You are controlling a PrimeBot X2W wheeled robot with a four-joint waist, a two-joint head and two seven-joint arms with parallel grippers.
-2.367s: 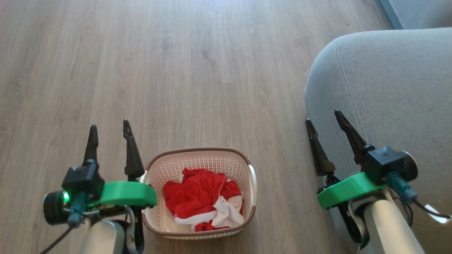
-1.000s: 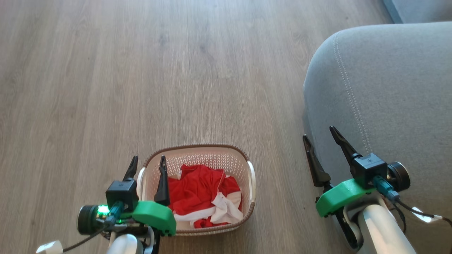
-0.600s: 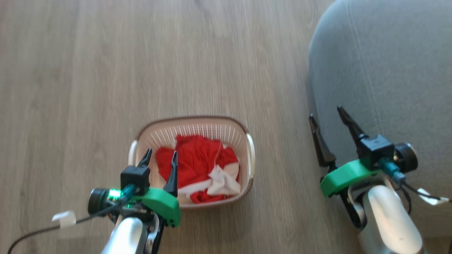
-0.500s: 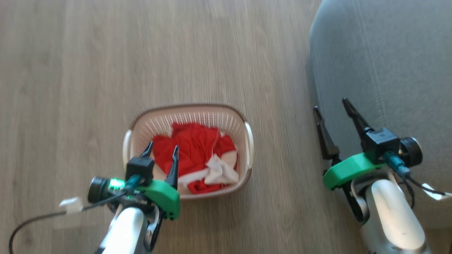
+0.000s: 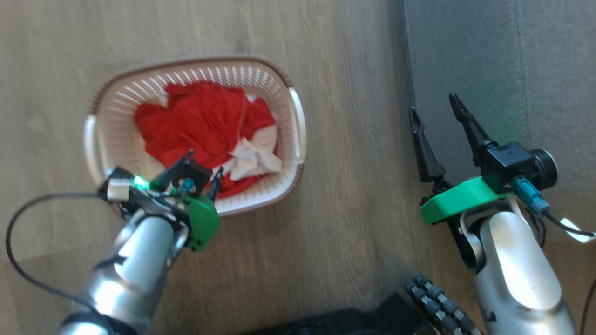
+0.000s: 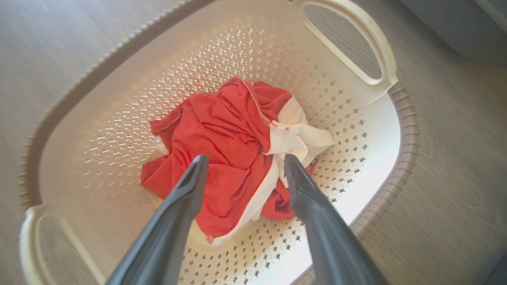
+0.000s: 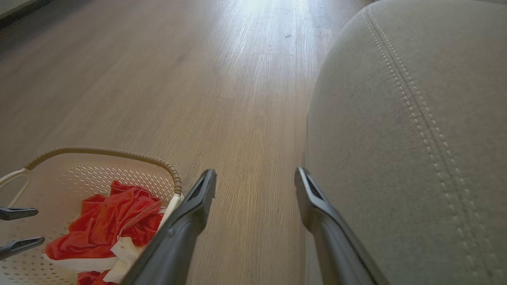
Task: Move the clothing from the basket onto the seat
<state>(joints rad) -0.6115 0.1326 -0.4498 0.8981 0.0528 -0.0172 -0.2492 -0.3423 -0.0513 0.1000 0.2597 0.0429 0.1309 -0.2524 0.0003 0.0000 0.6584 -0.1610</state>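
Note:
A crumpled heap of red clothing with white panels lies in the cream basket on the floor. My left gripper hangs open over the near side of the heap, fingers pointing down at it. In the left wrist view the left gripper straddles the red and white clothing inside the basket, with nothing held. My right gripper stands open beside the grey seat, empty. The right wrist view shows the right gripper, the seat, the basket and the clothing.
Wood-look floor lies between the basket and the seat. My dark base with a ribbed wheel shows at the bottom edge. A black cable loops off the left wrist.
The head camera has tilted down, shifting the whole picture. My left gripper has moved from beside the basket to over the clothing inside it. The right gripper has stayed open beside the seat.

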